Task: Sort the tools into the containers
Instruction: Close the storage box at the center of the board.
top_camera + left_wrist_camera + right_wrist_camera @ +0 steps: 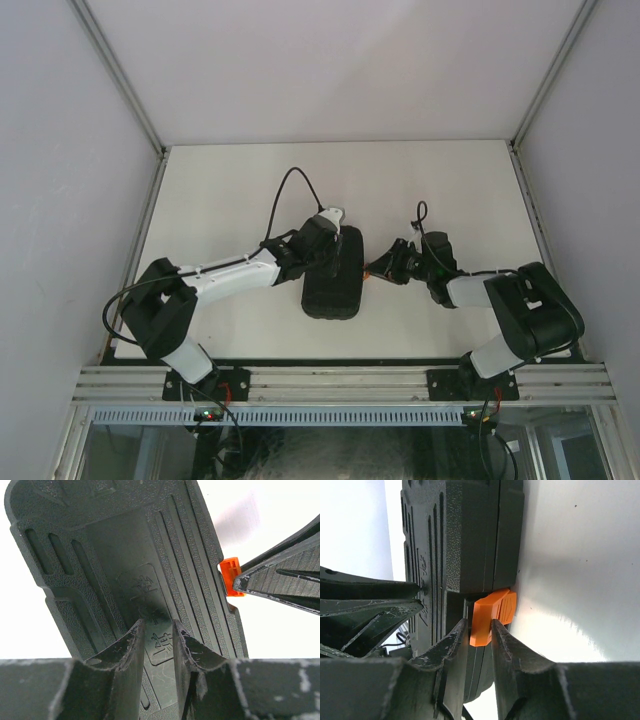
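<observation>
**White surface sitting inside a pale enclosure**

A white surface is lying flat and filling the middle of the top view. Plain pale panels are rising around it: a back panel beyond its far edge, a left panel and a right panel at its sides. Metal corner posts are slanting up from its far corners. An aluminium rail is running along its near edge, with a slotted white strip just below it. Even light is falling on the surface, leaving soft grey shadows.

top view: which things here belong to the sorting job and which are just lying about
Job:
- black tool case, closed
- orange latch
- left tool, over the case
- right tool, around the latch

Just there:
- white table
- side walls
</observation>
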Available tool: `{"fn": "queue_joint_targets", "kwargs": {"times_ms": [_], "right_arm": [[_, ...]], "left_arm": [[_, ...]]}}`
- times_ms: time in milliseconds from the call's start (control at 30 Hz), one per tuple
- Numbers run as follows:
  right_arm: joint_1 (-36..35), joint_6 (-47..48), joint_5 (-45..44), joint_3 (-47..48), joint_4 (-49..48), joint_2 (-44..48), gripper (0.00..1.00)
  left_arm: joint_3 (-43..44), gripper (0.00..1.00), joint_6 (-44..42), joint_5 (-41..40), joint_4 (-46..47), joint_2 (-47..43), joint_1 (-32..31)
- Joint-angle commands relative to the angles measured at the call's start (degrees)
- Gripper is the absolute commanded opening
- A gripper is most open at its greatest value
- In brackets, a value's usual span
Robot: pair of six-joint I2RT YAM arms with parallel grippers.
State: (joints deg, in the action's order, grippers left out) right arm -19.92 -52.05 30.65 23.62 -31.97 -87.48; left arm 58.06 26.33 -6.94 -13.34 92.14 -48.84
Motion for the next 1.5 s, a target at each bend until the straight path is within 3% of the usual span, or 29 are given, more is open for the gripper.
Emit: {"fn": "queue_joint_targets", "kwargs": {"times_ms": [0,400,533,767,1233,1467], "right_arm": [[-0.3,-0.4,0.5,0.6,-3.1,-0.5,0.25],[-0.7,1.0,-1.1,0.7,-2.0,-2.1,0.25],[-0.6,1.3,-1.3,0.7,-1.7,-2.3,0.2],[-0.9,5.0,-8.6,0.7,6.8,4.6,0.07],[-2.5,7.2,-7.8,2.9,11.6,13.0,0.08],[-4.9,6.8,-7.4,5.3,11.4,13.2,0.17]], "left_arm": [[-3.0,0.32,1.3,6.5,-7.9,3.9,-1.7],[-3.0,0.31,1.2,6.7,-7.9,4.0,-1.7],[-3.0,0.31,1.2,6.6,-7.9,3.9,-1.7],[-3.0,0.31,1.4,6.7,-7.9,3.9,-1.7],[-2.1,0.31,1.1,7.1,-8.1,4.8,-1.9],[-1.7,0.31,1.4,7.2,-8.1,5.1,-2.2]]}}
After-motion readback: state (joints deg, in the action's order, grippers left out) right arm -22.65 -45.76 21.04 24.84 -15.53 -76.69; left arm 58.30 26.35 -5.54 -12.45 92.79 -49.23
